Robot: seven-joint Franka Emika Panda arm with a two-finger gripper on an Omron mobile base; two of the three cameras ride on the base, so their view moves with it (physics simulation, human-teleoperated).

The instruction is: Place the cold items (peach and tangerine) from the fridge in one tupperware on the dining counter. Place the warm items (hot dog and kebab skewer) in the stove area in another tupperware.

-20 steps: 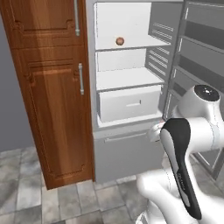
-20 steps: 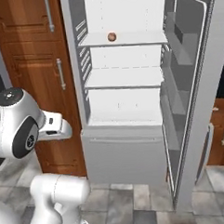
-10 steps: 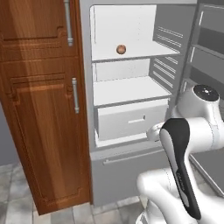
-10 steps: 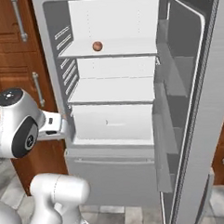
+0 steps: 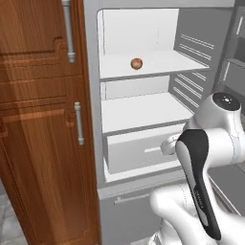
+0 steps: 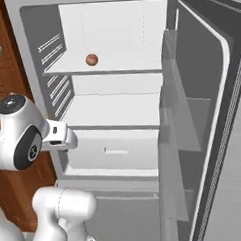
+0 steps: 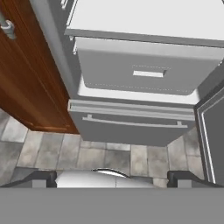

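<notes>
Base had driven nearer fridge (image 5: 143, 115); whole view enlarged. Peach (image 5: 136, 63) sat on upper shelf (image 6: 114, 67), well above and apart from gripper (image 7: 112, 177). Fingers (image 7: 183, 177) spread wide, empty, aimed down at floor in front of fridge.

**Flat, even rendered light, soft edges**

Light is bright and diffuse with no visible source. The white fridge interior (image 5: 143, 110) nearly washes out, with only faint grey shading under its shelves. The wood cabinet (image 5: 38, 119) shows a mild sheen. All views look slightly soft and low-resolution; no glare, no lens distortion.
</notes>
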